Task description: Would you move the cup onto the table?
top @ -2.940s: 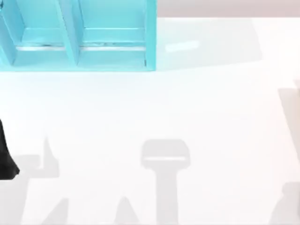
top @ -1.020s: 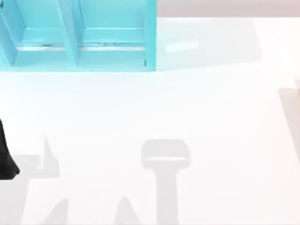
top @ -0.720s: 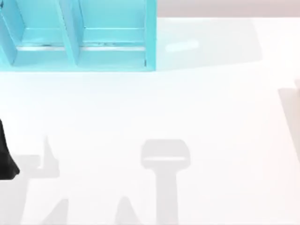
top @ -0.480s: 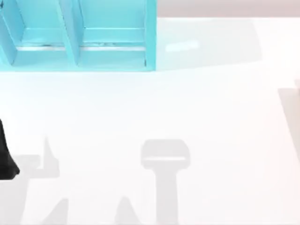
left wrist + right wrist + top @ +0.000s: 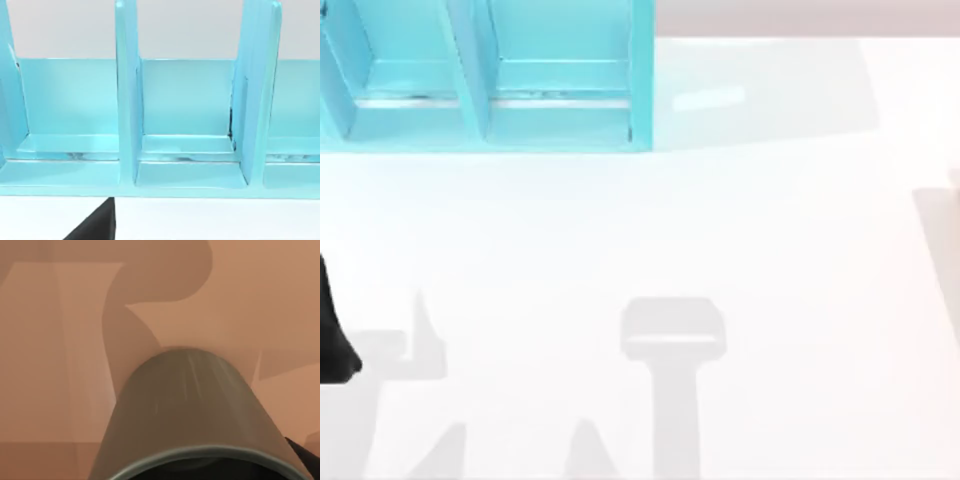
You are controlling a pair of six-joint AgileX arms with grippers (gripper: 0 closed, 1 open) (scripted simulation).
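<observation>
Overhead, the white tabletop lies bare and wide beside the turquoise shelf unit at its far left edge, while the right wrist view looks close along a grey cup; neither pincer's opening can be told.

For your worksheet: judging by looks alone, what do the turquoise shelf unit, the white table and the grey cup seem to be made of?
Shelf unit: likely painted wood or plastic; flat glossy panels with soft reflections.
Table: smooth white laminate or similar; plain, faintly mirrors the shelf.
Cup: perhaps brushed metal or glazed ceramic; grey wall with fine streaked highlights.
</observation>
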